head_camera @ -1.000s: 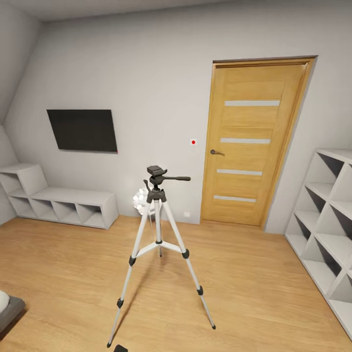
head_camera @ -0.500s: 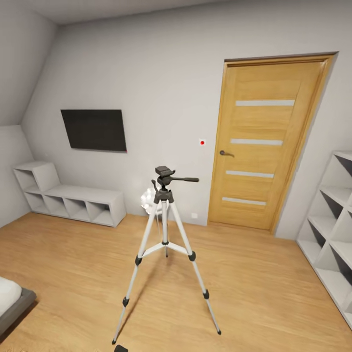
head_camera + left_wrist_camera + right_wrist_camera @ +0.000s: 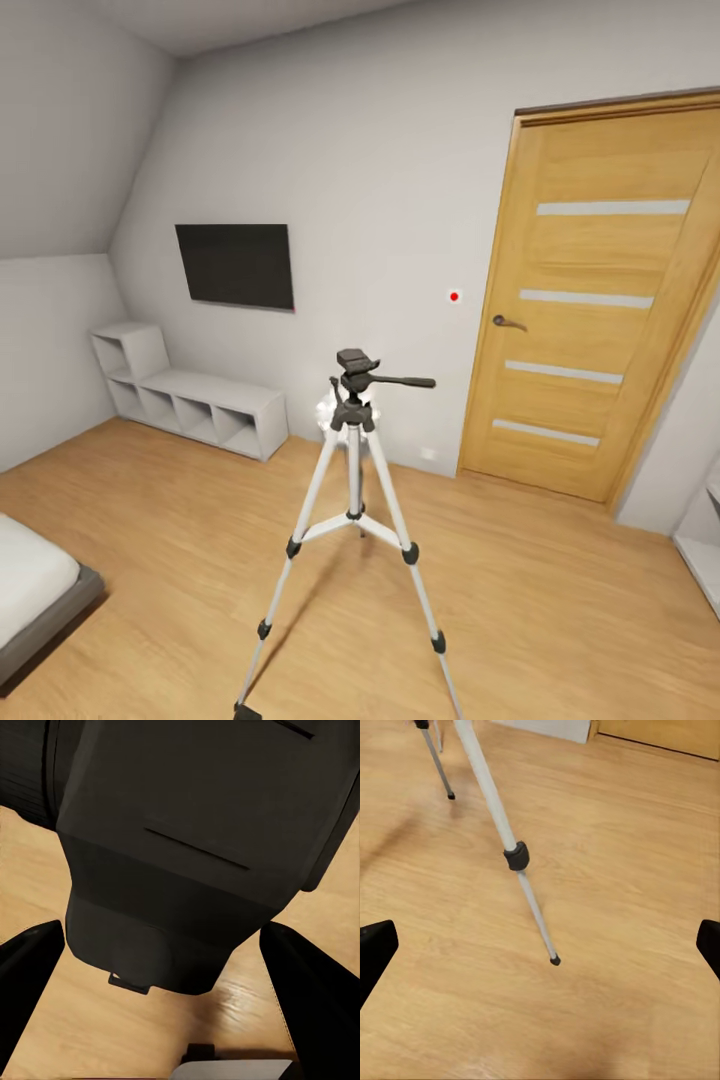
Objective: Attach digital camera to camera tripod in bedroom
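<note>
The tripod (image 3: 352,520) stands upright on the wood floor (image 3: 560,600) in front of me, near the far wall, with the door (image 3: 590,300) to its right and a TV (image 3: 236,264) to its left. My left claw (image 3: 176,967) grips the camera (image 3: 195,832). My right claw (image 3: 540,945) is spread apart above the floor by a tripod leg.

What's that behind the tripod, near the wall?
Behind the camera tripod a white, rounded object peeks out beside its black head, against the wall. The tripod covers most of it, so its shape stays unclear. A wooden door stands further right.
</note>
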Controlling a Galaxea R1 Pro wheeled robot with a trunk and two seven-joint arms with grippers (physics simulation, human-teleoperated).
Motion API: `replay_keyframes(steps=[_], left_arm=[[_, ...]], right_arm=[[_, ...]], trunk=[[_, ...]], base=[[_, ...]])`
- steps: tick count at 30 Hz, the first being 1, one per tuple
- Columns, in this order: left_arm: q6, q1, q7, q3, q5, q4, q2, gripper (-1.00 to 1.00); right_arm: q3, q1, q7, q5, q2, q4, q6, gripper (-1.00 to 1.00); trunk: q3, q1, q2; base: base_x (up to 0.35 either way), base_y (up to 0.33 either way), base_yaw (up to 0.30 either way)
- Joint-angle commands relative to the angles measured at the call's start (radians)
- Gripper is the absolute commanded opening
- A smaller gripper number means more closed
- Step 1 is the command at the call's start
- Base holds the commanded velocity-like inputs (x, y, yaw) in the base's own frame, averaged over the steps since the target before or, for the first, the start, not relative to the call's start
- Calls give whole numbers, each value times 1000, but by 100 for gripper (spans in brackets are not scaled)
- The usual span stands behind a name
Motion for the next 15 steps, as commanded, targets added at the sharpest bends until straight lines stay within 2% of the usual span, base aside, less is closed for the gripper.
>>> replay_keyframes(steps=[1, 6, 15], left_arm=[[-2, -1, 7, 5, -11, 1, 0, -100], [-2, -1, 7, 5, -11, 1, 0, -100], [-2, -1, 7, 5, -11, 1, 0, -100]], right_arm=[[-8, 0, -3, 11, 1, 1, -2, 100], [-8, 0, -3, 11, 1, 1, -2, 100], [-8, 0, -3, 11, 1, 1, -2, 100]], trunk=[[-1, 1, -1], [-1, 1, -1], [-1, 1, -1]], base=[[55, -296, 288], [9, -308, 288], [-66, -314, 288]])
